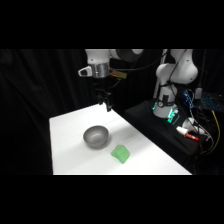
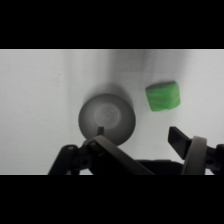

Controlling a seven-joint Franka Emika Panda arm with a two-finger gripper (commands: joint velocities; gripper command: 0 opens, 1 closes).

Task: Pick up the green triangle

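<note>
- The claw (image 1: 107,104) is hanging high over the far edge of the table (image 1: 150,155), upper centre of the side view, its fingers spread apart and gripping nothing.
- The grey bowl (image 1: 95,136) is sitting below it, mid-table.
- The green triangle (image 1: 120,153) is lying near the bowl, toward the lower right, untouched.
- Likely risk: in descending toward the block, a finger may be clipping the bowl's rim or nudging the block aside, since the two are sitting close together.

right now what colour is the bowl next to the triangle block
Grey metal, dull sheen. The bowl shows best in the wrist view, beside the green triangle.
</note>
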